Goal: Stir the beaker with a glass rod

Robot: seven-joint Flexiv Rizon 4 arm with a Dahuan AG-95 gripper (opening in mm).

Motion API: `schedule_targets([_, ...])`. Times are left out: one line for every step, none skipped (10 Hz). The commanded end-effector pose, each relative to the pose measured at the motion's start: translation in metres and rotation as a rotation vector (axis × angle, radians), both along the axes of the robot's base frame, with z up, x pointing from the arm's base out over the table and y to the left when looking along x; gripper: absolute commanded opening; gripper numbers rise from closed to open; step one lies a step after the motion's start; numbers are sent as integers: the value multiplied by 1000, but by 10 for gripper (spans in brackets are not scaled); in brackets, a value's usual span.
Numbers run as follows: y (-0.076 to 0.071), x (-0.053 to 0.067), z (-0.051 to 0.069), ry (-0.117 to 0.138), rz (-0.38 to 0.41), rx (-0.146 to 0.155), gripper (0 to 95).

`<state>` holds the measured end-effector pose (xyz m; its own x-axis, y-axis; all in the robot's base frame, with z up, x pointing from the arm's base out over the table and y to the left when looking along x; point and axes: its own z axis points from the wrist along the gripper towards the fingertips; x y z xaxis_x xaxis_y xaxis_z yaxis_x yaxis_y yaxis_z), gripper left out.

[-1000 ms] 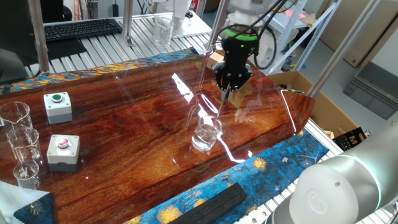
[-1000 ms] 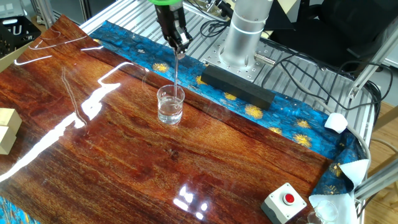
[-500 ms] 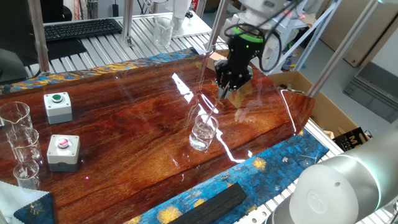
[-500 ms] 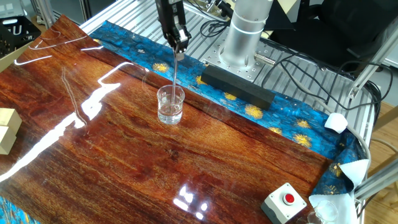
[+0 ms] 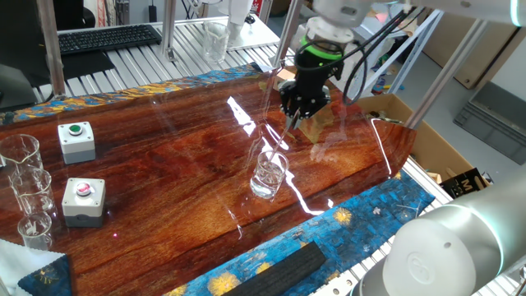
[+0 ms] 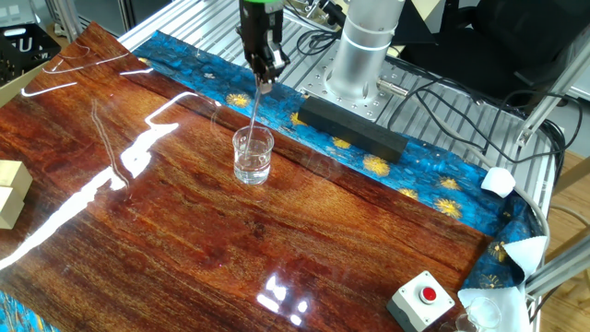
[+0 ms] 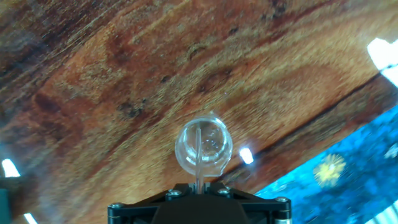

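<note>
The gripper [image 6: 264, 76] is pinched narrow on the top end of the glass rod [image 6: 252, 112], a high grip that keeps the fingers clear of the glass rim below. From there the rod hangs down at a slant, so its lower end sits inside the beaker [image 6: 253, 156], directly under and slightly ahead of the fingers; in the hand view the rod [image 7: 198, 152] runs straight out to the beaker's round mouth [image 7: 203, 147]. The tilt probably lets the tip sweep near the wall, though contact is too fine to tell. Farther out, two grey button boxes [image 5: 76, 141] and three stepped beakers [image 5: 25, 191] stand well apart.
</note>
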<state>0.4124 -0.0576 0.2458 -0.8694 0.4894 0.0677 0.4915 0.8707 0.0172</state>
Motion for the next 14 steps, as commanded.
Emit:
schedule_targets([1, 2, -2, 39, -16, 30, 0])
schedule_targets([1, 2, -1, 40, -18, 33, 0])
schedule_targets([1, 1, -1, 42, -17, 35, 0])
schedule_targets([1, 0, 1, 47, -15, 37, 0])
schedule_targets([1, 0, 2, 50, -15, 38, 0])
schedule_targets([1, -1, 2, 51, -15, 37, 0])
schedule_targets([1, -1, 2, 50, -15, 36, 0])
schedule_targets([1, -1, 2, 48, -14, 35, 0])
schedule_targets([1, -2, 3, 50, -13, 36, 0])
schedule_targets([0, -2, 4, 54, -11, 39, 0])
schedule_targets([0, -3, 5, 58, -7, 43, 0])
schedule_targets([-1, -3, 6, 62, -4, 54, 0])
schedule_targets([-1, -3, 6, 58, -4, 57, 0])
schedule_targets([-1, -3, 6, 61, -8, 58, 0])
